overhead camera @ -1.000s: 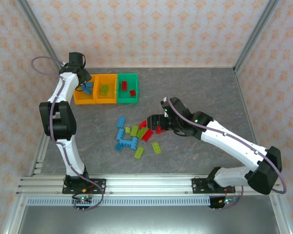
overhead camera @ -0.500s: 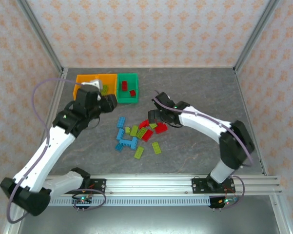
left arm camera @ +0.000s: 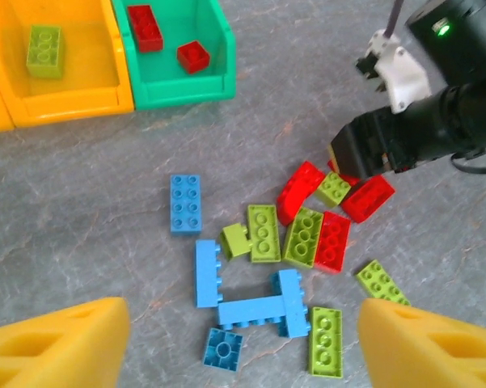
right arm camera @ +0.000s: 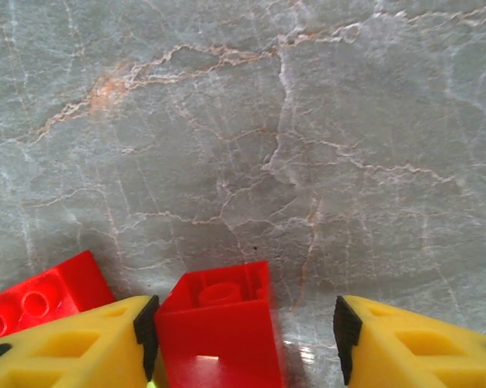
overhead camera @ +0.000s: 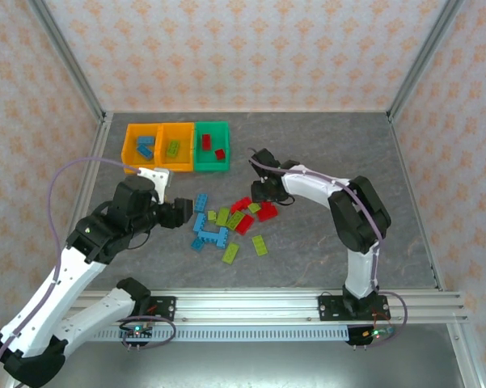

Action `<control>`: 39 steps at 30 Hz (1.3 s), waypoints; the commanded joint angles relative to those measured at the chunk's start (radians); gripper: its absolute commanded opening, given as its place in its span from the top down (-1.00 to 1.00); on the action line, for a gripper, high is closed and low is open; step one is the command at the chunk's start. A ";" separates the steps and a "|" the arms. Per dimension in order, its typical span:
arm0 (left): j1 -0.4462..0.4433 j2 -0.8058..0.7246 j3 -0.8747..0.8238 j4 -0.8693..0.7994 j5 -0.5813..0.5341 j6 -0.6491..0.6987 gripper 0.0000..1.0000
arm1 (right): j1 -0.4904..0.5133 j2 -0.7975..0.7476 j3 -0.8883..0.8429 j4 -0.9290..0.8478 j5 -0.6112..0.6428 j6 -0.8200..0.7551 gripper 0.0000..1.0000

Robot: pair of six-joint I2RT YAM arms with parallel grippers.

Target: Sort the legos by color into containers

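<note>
The legos (overhead camera: 229,222) lie in a loose pile of red, light blue and lime bricks mid-table. My left gripper (overhead camera: 183,212) hovers open at the pile's left edge; in the left wrist view its jaws (left arm camera: 243,347) stand wide above joined blue bricks (left arm camera: 255,309). My right gripper (overhead camera: 259,194) is low at the pile's upper right. Its jaws (right arm camera: 244,327) straddle a red brick (right arm camera: 218,339) that touches the left pad, with a gap to the right one. The containers stand at the back left: an orange bin (overhead camera: 128,150) with blue bricks, an orange bin (overhead camera: 178,166) with a lime brick, a green bin (overhead camera: 213,168) with two red bricks.
Bare grey tabletop (overhead camera: 340,153) stretches right of the pile and behind it. A second red brick (right arm camera: 40,299) lies just left of my right gripper's left finger. The frame posts and patterned walls close in the table's sides and back.
My left arm swung from over the orange bins to the pile's left side and its jaws widened. My right gripper lowered at the pile's upper right and narrowed around a red brick.
</note>
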 commanded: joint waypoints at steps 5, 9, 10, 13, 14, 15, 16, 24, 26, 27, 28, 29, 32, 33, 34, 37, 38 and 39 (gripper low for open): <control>0.001 -0.020 -0.042 -0.025 -0.087 0.023 -0.69 | -0.004 -0.079 0.074 -0.050 -0.031 0.000 0.29; 0.001 -0.046 -0.058 -0.028 -0.116 0.014 -0.73 | 0.001 -0.185 0.095 -0.025 -0.003 0.011 0.35; 0.001 -0.048 -0.059 -0.030 -0.126 0.013 -0.73 | 0.006 -0.197 0.110 -0.022 0.008 0.010 0.35; 0.003 -0.058 -0.055 -0.035 -0.165 0.008 -0.74 | 0.043 -0.206 0.187 -0.004 0.023 -0.026 0.35; 0.005 -0.064 -0.056 -0.034 -0.172 0.008 -0.75 | 0.058 -0.191 0.228 0.008 0.022 -0.041 0.35; 0.010 -0.070 -0.058 -0.031 -0.179 0.007 -0.76 | 0.070 -0.172 0.270 0.018 0.022 -0.052 0.34; 0.014 -0.076 -0.060 -0.029 -0.181 0.007 -0.76 | 0.077 -0.150 0.306 0.033 0.018 -0.057 0.33; 0.025 -0.096 -0.093 -0.023 -0.181 0.042 -0.91 | 0.075 0.231 0.749 0.101 0.070 -0.073 0.32; 0.026 -0.090 -0.094 -0.024 -0.189 0.047 -0.92 | 0.068 0.355 0.913 0.053 0.106 -0.080 0.33; 0.026 -0.085 -0.094 -0.028 -0.194 0.046 -0.93 | 0.064 0.428 1.005 0.022 0.113 -0.078 0.33; 0.026 -0.082 -0.094 -0.029 -0.195 0.047 -0.93 | 0.056 0.493 1.091 -0.011 0.110 -0.072 0.32; 0.025 -0.077 -0.094 -0.029 -0.199 0.049 -0.93 | 0.053 0.542 1.155 -0.029 0.101 -0.065 0.29; 0.026 -0.065 -0.095 -0.031 -0.217 0.054 -0.93 | 0.052 0.664 1.292 -0.020 0.041 -0.087 0.05; 0.026 -0.062 -0.094 -0.031 -0.224 0.056 -0.93 | 0.052 0.685 1.325 -0.025 0.039 -0.091 -0.11; 0.027 -0.058 -0.095 -0.030 -0.225 0.057 -0.93 | 0.051 0.693 1.342 -0.034 0.043 -0.094 -0.21; 0.026 -0.046 -0.095 -0.032 -0.226 0.057 -0.94 | 0.051 0.649 1.328 -0.062 0.045 -0.105 -0.28; 0.028 -0.042 -0.095 -0.032 -0.230 0.056 -0.94 | 0.051 0.618 1.309 -0.079 0.040 -0.101 -0.30; 0.028 -0.037 -0.095 -0.034 -0.239 0.051 -0.94 | 0.052 0.577 1.279 -0.100 0.025 -0.095 -0.31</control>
